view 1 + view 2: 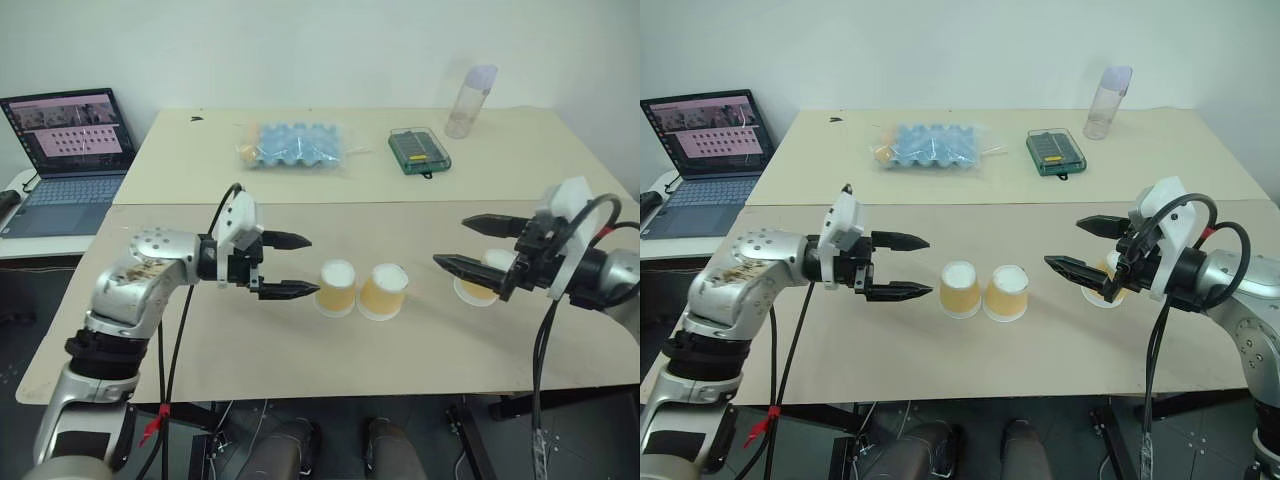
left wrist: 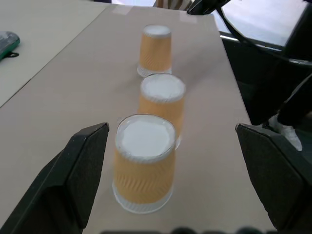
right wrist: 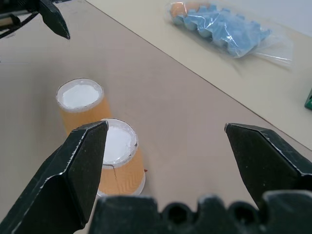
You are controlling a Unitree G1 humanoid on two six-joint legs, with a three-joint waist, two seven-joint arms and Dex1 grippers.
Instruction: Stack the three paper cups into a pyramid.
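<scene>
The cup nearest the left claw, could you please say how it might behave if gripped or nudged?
The cup nearest the left claw looks like thin paper, so probably light and crushable under a firm squeeze. Standing upside down on its wider rim, it would likely slide rather than tip. A push could knock it into the neighbouring cup.

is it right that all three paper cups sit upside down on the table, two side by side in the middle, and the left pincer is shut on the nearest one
Not quite: the left pincer is open and holds nothing. The left wrist view shows its fingers spread wide, apart from the nearest cup. The rest stands: all three are upside down, two side by side in the middle, the third cup by the right pincer.
</scene>
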